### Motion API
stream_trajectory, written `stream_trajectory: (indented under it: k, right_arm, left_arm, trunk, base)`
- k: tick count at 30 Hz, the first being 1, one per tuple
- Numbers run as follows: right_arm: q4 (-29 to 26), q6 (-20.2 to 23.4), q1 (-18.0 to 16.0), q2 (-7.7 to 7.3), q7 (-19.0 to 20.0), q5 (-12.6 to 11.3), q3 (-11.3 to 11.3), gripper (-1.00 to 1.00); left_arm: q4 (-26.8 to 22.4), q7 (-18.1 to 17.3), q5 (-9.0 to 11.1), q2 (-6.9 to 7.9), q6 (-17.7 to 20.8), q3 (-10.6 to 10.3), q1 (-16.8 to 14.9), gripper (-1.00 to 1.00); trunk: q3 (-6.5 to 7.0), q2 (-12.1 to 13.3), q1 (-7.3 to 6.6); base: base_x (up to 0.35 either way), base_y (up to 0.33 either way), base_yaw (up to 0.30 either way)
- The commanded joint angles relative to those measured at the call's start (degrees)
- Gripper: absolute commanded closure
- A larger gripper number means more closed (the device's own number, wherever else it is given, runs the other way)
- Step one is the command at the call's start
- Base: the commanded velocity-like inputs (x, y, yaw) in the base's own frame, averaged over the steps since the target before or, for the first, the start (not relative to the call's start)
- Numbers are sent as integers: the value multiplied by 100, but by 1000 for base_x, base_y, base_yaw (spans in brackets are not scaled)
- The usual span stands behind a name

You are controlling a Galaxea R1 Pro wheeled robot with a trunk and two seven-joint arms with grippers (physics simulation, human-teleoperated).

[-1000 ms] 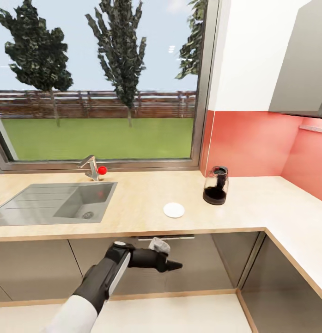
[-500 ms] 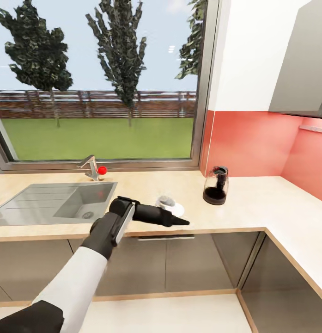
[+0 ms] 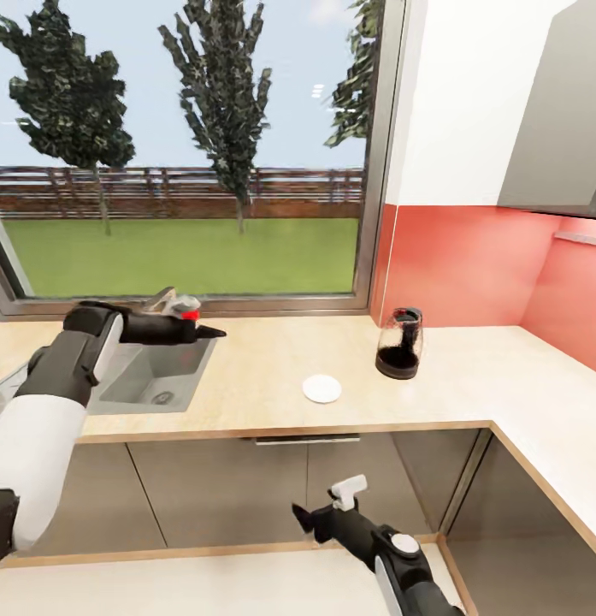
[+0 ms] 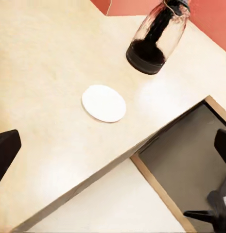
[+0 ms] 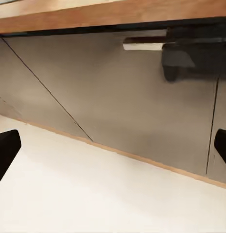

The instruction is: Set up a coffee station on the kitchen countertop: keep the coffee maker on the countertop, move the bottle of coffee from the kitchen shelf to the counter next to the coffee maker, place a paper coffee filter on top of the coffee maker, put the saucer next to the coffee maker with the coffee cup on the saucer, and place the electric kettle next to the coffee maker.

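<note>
Saucer (image 3: 321, 388) lies bare on the counter (image 3: 263, 376) near the electric kettle (image 3: 399, 343); left hand (image 3: 195, 326) and right hand (image 3: 308, 522) both spread open, empty, fingertips cropped in wrist views.

The surface (image 3: 272, 359) is pale wood-grain with a darker tan edge, over grey cabinet fronts (image 3: 203, 492). The saucer (image 3: 321, 388) is plain white. The electric kettle (image 3: 399, 343) is clear glass with a black base and lid. The wall behind it (image 3: 469, 265) is coral red. The sink (image 3: 152, 376) is grey steel, its tap knob (image 3: 190, 314) bright red.
</note>
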Motion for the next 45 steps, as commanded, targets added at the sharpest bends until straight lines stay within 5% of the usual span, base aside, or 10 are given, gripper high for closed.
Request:
stream_trajectory:
  k: [1, 2, 3, 5, 8, 11, 17, 37, 45]
  right_arm:
    - [-203, 264, -60, 3, 33, -109, 60, -100]
    - [-547, 907, -402, 3, 29, -1118, 151, -100]
    - [-577, 1006, -477, 3, 28, -1302, 158, -100]
    - [-664, 1685, -1103, 3, 6, -2413, 168, -100]
    - [-686, 2114, -1726, 3, -12, -2951, 128, -100]
    - [-706, 2327, -2031, 3, -20, -3021, -102, -100]
    - [-690, 3050, -2320, 3, -73, -3030, -1297, -100]
    - [-452, 3098, -2318, 3, -78, -2995, -1319, -100]
    - [87, 3092, -2317, -250, -84, -2990, -1341, -100]
  left_arm:
    - [17, -19, 21, 56, 44, -4, 35, -100]
    - [41, -12, 3, 143, 31, 4, 86, -100]
    - [43, -12, 2, 155, 30, 3, 90, -100]
    - [48, -11, -5, 187, 29, 8, 159, -100]
    - [56, 0, 5, 174, 36, 7, 219, -100]
    - [69, -27, 34, 161, 44, 12, 230, -100]
    - [67, -24, 72, 83, 42, 26, 415, -100]
    - [99, -4, 60, -328, 24, 30, 639, -100]
    - [600, -16, 90, -458, -102, 30, 1123, -100]
  trunk:
    - [-15, -15, 4]
    - [-15, -15, 4]
    - [-15, -15, 4]
    - [-15, -15, 4]
    - [-15, -15, 4]
    - [-15, -15, 4]
    - [-15, -15, 4]
    - [-15, -15, 4]
    - [-15, -15, 4]
  base:
    - [0, 0, 0]
    - [0, 0, 0]
    - [0, 0, 0]
    - [0, 0, 0]
    - [0, 0, 0]
    - [0, 0, 0]
    - [54, 0, 0]
    - [326, -32, 0]
    - [24, -15, 0]
